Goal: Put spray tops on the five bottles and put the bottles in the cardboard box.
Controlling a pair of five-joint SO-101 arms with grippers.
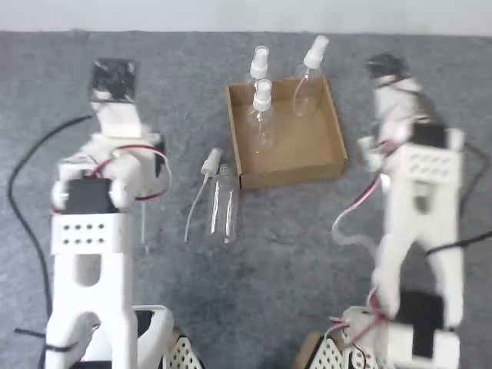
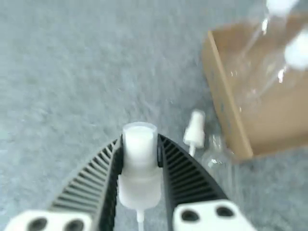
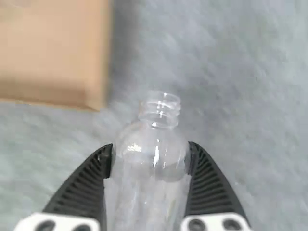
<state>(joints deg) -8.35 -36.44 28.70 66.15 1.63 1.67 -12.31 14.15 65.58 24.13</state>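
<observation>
The left pincer grips a white plastic spray top with a thin tube. The right pincer clasps a clear, uncapped plastic bottle at its shoulder.

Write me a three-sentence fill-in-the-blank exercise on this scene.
1. The left gripper is shut on a spray ____.
2. The right gripper is shut on a bare ____.
3. ____ capped bottles stand in the box.
Missing words: top; bottle; three.
</observation>
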